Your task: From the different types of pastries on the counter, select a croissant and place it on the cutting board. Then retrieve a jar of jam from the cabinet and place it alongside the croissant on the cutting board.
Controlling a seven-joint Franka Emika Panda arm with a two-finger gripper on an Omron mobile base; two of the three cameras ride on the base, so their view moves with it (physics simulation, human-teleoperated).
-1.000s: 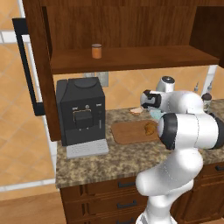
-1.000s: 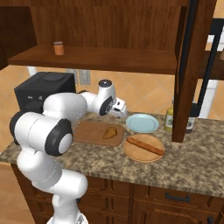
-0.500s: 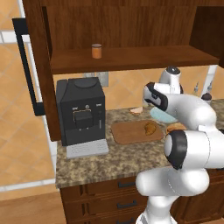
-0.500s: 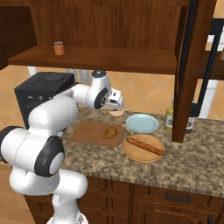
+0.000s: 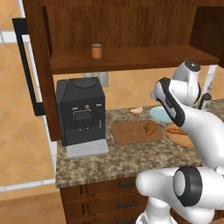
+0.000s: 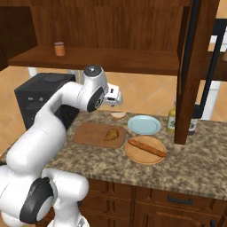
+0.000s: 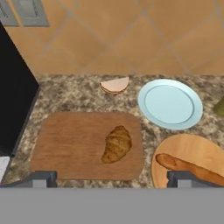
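The golden-brown croissant [image 7: 117, 144] lies on the right part of the reddish cutting board [image 7: 70, 144], nothing touching it. It also shows on the board [image 5: 131, 133] as the croissant [image 5: 150, 128] and the croissant [image 6: 111, 134]. My gripper [image 7: 113, 179] hangs well above the board, open, its fingertips [image 7: 41, 178] wide apart and empty. From the right side the gripper [image 6: 117, 100] sits high over the back of the counter [image 5: 109, 157]. The jar of jam [image 5: 96, 50] stands on the cabinet [image 5: 131, 26] shelf, up and to the left; it shows again as the jar [image 6: 59, 48].
A pale tan flat pastry [image 7: 114, 85] lies behind the board. To its right sits a light blue plate [image 7: 169, 104]. A long orange pastry [image 7: 183, 167] rests on a round wooden plate [image 7: 192, 148]. The black coffee machine [image 5: 81, 111] stands left of the board. Bottles [image 6: 171, 120] stand by the post.
The arm has folded back and lifted the hand up from just over the board. The croissant has stayed on the board; the gripper stays open.
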